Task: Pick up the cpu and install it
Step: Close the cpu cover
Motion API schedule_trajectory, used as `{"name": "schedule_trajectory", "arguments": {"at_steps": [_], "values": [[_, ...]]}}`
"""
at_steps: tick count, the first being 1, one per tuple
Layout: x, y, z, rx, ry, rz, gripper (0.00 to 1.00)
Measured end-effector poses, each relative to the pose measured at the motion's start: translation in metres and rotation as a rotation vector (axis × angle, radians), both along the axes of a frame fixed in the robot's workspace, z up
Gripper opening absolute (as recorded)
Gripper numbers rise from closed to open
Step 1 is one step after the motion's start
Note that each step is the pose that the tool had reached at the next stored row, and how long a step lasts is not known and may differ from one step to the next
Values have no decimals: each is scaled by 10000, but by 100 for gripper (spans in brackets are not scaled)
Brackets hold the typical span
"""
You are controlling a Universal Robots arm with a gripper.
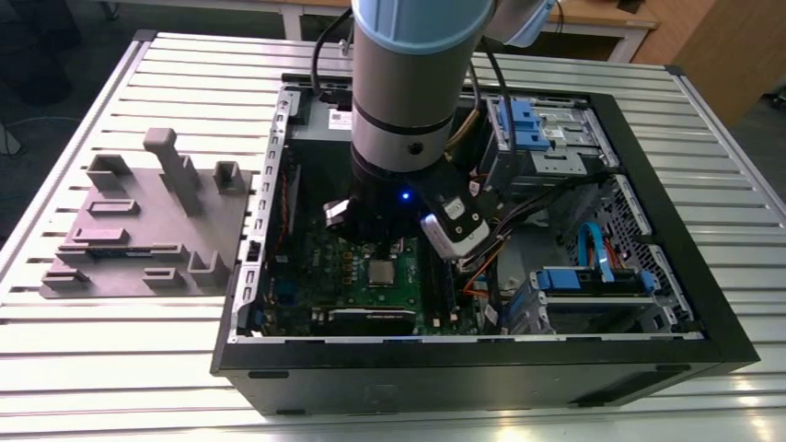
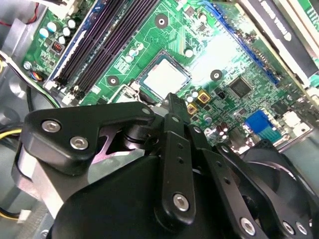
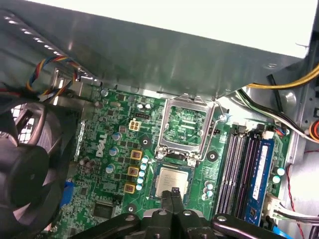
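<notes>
First wrist view: silvery square cpu (image 3: 172,181) apparently seated in motherboard (image 3: 119,164).

The arm (image 1: 411,101) hides the motherboard's (image 1: 368,285) far part.

An open computer case (image 1: 639,304) lies on its side on a slatted desk (image 1: 110,368), toward the exterior view's right. A blocky fixture (image 1: 147,230) sits on the desk just beside the case, on the exterior view's left. A motherboard (image 1: 368,295) lies flat inside the case. The cpu (image 1: 383,271) sits in its socket on the motherboard, seen in both wrist views (image 2: 163,75) (image 3: 171,181). The socket's hinged frame (image 3: 185,124) stands open beside the cpu. Memory slots (image 3: 244,169) run alongside the socket. Drive bays (image 1: 547,133) fill the case's side toward the exterior view's right. The arm (image 1: 411,101) reaches down into the case, with the gripper (image 3: 174,196) directly above the cpu.
</notes>
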State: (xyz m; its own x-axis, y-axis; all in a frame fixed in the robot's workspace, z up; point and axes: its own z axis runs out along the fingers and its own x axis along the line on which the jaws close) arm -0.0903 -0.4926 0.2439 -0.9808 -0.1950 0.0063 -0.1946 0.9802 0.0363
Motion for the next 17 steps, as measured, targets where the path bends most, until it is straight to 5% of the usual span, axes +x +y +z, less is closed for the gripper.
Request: {"name": "schedule_trajectory", "arguments": {"at_steps": [17], "values": [[8,5,0,1,0,1483,10]]}}
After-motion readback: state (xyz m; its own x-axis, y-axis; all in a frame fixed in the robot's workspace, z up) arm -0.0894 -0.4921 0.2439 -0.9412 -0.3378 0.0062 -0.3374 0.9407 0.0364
